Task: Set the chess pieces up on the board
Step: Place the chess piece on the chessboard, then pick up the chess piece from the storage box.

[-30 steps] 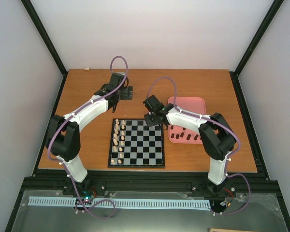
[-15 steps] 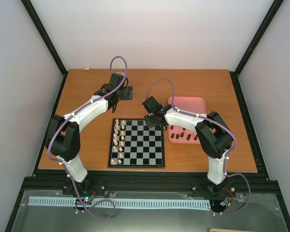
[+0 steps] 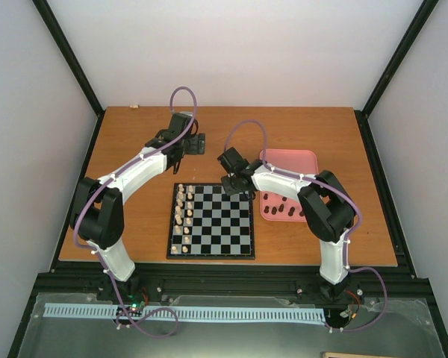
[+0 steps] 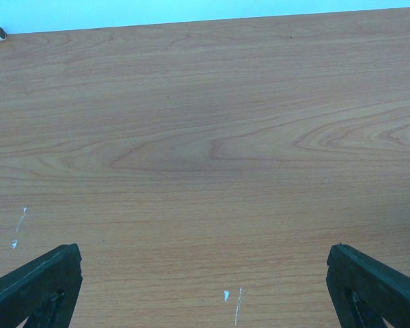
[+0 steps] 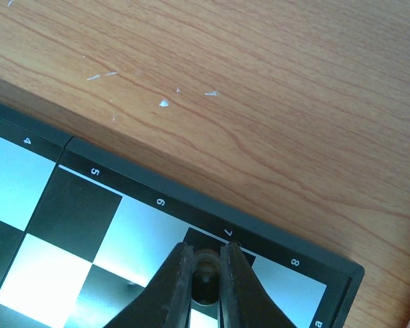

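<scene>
Over the far right corner of the board (image 5: 76,210), the right gripper (image 5: 206,273) pinches one dark chess piece (image 5: 205,265) to set it on its square, while the left gripper (image 4: 203,273) hangs spread wide, out of the way.

The left arm (image 3: 138,171) reaches far forward and slightly right, the left end effector (image 4: 203,254) held high with its fingers (image 4: 41,283) spread wide apart. The right arm (image 3: 284,179) folds at the elbow and reaches left, the right end effector (image 5: 206,251) pointing down, pinched on a dark piece (image 5: 205,270).
</scene>
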You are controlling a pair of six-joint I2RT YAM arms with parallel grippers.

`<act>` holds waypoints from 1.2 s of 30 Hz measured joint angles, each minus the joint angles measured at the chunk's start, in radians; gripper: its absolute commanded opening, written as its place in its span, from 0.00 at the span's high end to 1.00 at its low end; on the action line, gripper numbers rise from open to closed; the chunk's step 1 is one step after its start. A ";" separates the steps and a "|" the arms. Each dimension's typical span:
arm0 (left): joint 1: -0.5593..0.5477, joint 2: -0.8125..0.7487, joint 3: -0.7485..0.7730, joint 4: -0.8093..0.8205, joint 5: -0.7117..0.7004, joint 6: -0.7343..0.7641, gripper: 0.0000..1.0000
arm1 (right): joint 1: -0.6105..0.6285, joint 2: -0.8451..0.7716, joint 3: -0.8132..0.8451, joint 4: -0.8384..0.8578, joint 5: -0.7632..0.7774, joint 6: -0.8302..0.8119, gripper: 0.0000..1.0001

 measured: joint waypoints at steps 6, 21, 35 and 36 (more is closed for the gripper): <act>0.000 0.000 0.000 0.000 0.003 0.000 0.00 | 0.001 0.000 0.000 -0.001 0.007 0.000 0.89; 0.000 0.000 0.000 0.000 0.006 0.000 0.00 | 0.001 0.000 -0.005 -0.010 0.013 -0.020 0.63; 0.000 0.000 0.000 0.000 0.010 0.000 0.00 | -0.013 -0.298 -0.140 -0.001 0.080 -0.020 0.48; 0.000 0.000 0.000 0.000 0.011 0.000 0.00 | -0.021 -0.324 -0.156 0.000 0.085 -0.018 0.48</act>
